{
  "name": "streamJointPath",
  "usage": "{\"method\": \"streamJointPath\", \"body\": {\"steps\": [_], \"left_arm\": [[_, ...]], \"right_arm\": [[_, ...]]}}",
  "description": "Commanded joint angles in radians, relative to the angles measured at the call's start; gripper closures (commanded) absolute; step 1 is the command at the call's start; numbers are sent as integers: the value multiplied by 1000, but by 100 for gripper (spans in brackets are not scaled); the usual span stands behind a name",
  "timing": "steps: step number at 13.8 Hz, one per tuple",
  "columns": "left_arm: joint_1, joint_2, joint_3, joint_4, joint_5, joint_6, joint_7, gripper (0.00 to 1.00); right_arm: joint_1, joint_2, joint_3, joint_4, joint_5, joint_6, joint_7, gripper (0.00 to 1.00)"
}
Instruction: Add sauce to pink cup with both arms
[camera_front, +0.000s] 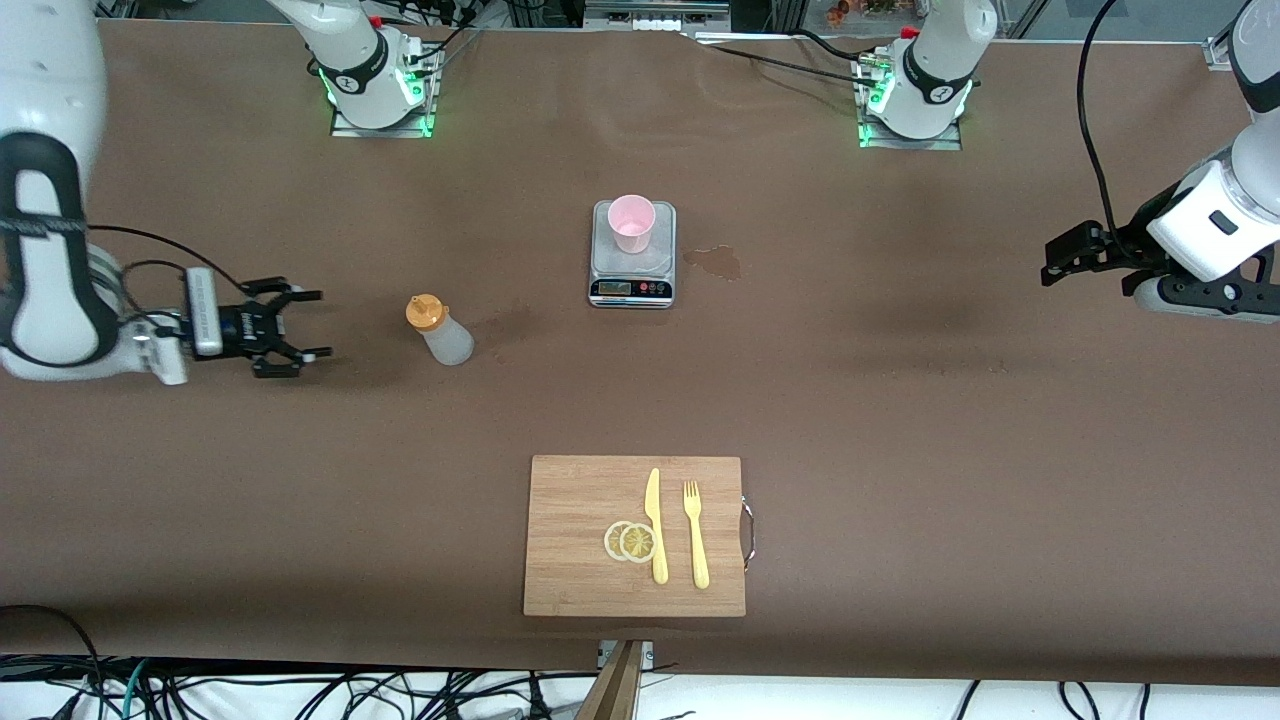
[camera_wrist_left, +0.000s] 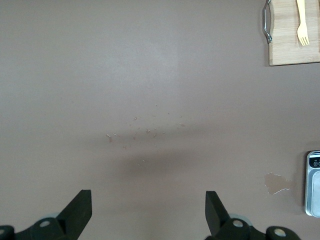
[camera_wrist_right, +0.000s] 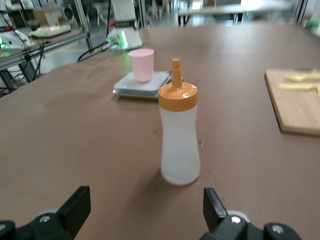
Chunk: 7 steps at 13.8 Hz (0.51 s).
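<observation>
Right claw (camera_front: 305, 335), jaws wide and empty, faces the upright sauce bottle (camera_front: 441, 331) at left-centre of the front frame, pink cup (camera_front: 632, 223) on the scale (camera_front: 632, 285) upper-centre; left claw (camera_front: 1046, 270), wide, waits.

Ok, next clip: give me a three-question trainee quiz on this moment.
1. True or false: the sauce bottle stands upright on the table, held by neither claw.
2. What does the pink cup stand on?
3. The right claw is: A) shut on the bottle B) open beside the bottle C) over the cutting board

Key: 1 true. 2 the scale. 3 B; the left claw waits open at its own end.
</observation>
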<state>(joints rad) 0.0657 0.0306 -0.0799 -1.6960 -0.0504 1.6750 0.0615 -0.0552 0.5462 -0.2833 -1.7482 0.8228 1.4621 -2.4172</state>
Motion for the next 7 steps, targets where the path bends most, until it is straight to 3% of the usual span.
{"method": "streamJointPath", "body": {"steps": [1, 7], "left_arm": [[5, 9, -1, 24, -25, -17, 11, 0], [5, 9, -1, 24, -25, -17, 11, 0]], "right_arm": [[18, -219, 12, -33, -178, 91, 288, 0], [152, -523, 13, -71, -555, 195, 1012, 0]]}}
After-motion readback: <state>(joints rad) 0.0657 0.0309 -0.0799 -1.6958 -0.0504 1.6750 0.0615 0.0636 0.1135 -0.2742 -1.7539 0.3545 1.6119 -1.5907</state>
